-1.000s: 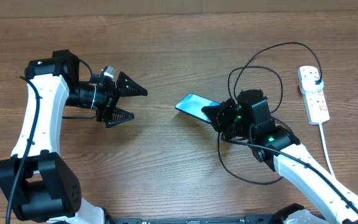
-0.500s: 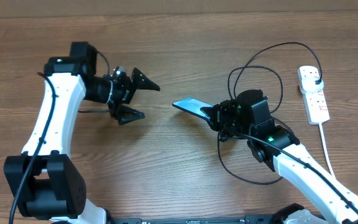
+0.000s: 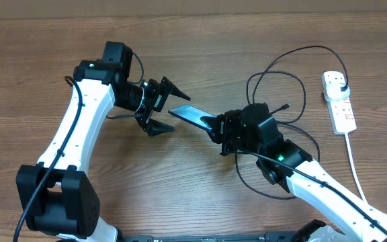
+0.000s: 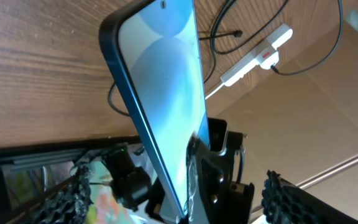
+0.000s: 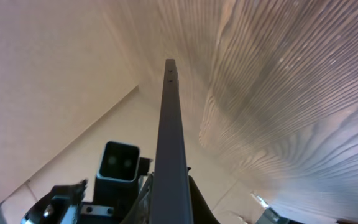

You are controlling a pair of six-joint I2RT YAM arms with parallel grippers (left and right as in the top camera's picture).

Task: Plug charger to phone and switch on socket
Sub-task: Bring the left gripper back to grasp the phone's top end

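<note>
My right gripper [image 3: 217, 126] is shut on the phone [image 3: 188, 114] and holds it above the table, its free end toward the left arm. The phone shows edge-on in the right wrist view [image 5: 169, 143] and with its blue screen in the left wrist view [image 4: 163, 93]. My left gripper [image 3: 167, 107] is open, its fingers on either side of the phone's free end, not touching it. The charger, a thin black cable [image 3: 274, 70], loops on the table behind the right arm, its tip [image 3: 286, 105] lying free and its plug [image 3: 342, 89] in the white socket strip [image 3: 338, 104].
The socket's thick white cord [image 3: 355, 165] runs toward the front right edge. The charger's loops [image 3: 261, 188] lie under and around the right arm. Bare wooden tabletop lies left and front of centre.
My left arm has swung right toward the phone. My right gripper has moved left with the phone and turned it, so its free end now sits between the left fingers.
</note>
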